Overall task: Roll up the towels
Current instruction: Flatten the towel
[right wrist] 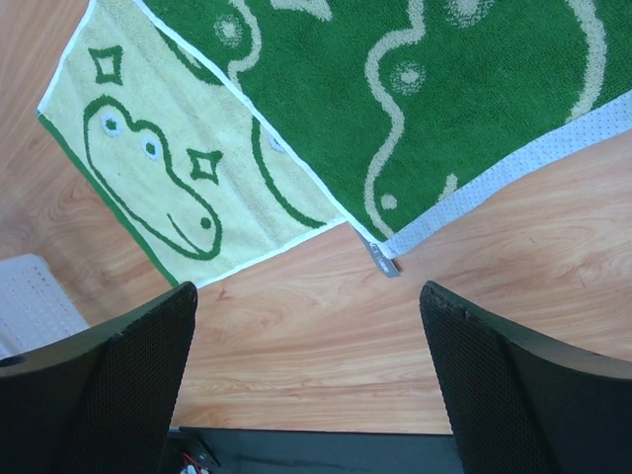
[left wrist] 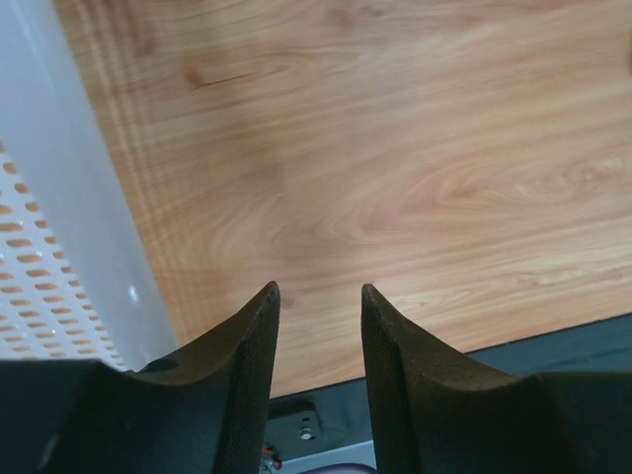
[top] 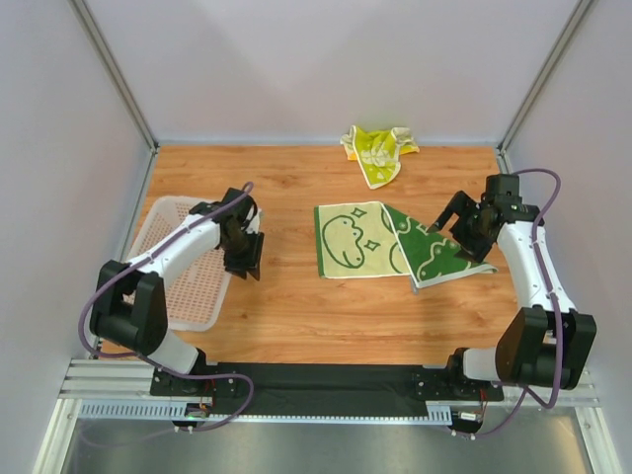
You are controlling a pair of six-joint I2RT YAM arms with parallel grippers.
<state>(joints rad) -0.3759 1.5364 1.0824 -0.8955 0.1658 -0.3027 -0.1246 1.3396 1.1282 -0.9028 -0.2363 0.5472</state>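
A towel lies flat mid-table, its pale yellow half (top: 351, 240) on the left and its dark green half (top: 431, 251) on the right; both show in the right wrist view (right wrist: 178, 168), (right wrist: 425, 89). A crumpled yellow-green towel (top: 377, 150) lies at the back. My right gripper (top: 461, 233) is open and empty, above the green half's right edge; in its wrist view (right wrist: 308, 296) it hangs over bare wood by the towel's near corner. My left gripper (top: 243, 259) is open and empty, over bare wood between the basket and the flat towel, seen also in its wrist view (left wrist: 320, 291).
A white perforated basket (top: 176, 286) stands at the left, its wall beside my left gripper (left wrist: 69, 207). A grey label (right wrist: 381, 259) sticks out of the flat towel's near corner. White walls enclose the table; a black rail (top: 326, 380) runs along the near edge.
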